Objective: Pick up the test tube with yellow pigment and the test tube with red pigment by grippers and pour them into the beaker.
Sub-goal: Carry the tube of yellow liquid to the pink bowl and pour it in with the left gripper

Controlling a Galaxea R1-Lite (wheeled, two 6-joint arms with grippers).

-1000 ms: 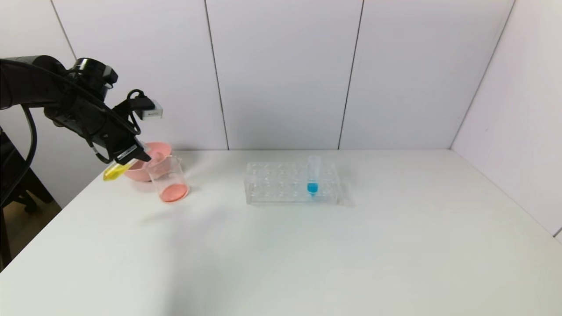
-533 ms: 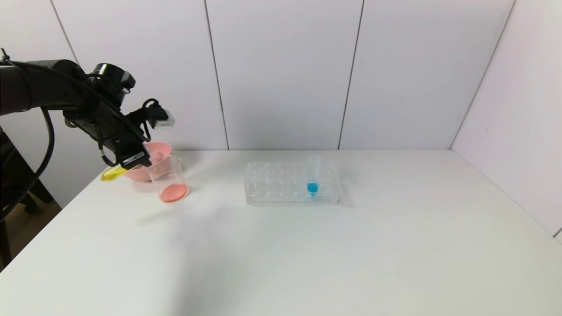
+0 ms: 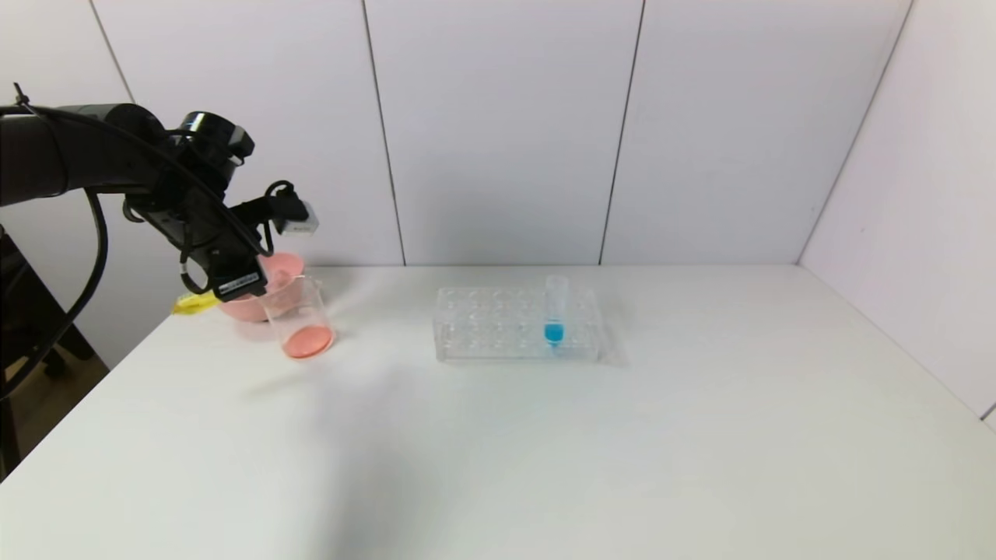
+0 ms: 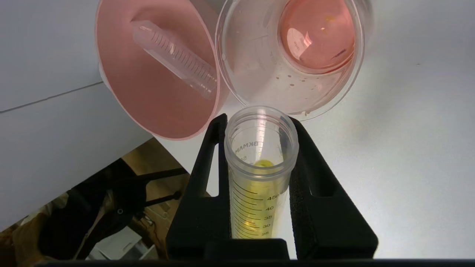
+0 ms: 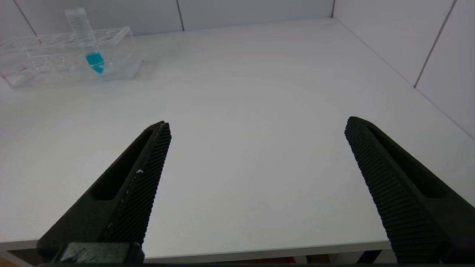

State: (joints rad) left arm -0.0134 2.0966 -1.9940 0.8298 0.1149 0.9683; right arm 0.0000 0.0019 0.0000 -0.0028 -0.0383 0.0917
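My left gripper is shut on the test tube with yellow pigment, held nearly level just left of the beaker. In the left wrist view the tube sits between the two fingers of the left gripper, its open mouth close to the beaker's rim. Yellow liquid lies along the tube. The beaker holds red-orange liquid at its bottom. No tube with red liquid shows; an empty clear tube lies in the pink bowl. My right gripper is open and empty over the table's front edge.
The pink bowl stands right behind the beaker, near the table's left edge. A clear rack in mid-table holds an upright tube with blue liquid; the rack and that tube also show in the right wrist view.
My left gripper has turned beside the beaker, and the yellow tube has tilted from slanting down to nearly level. The right gripper's earlier state is not shown.
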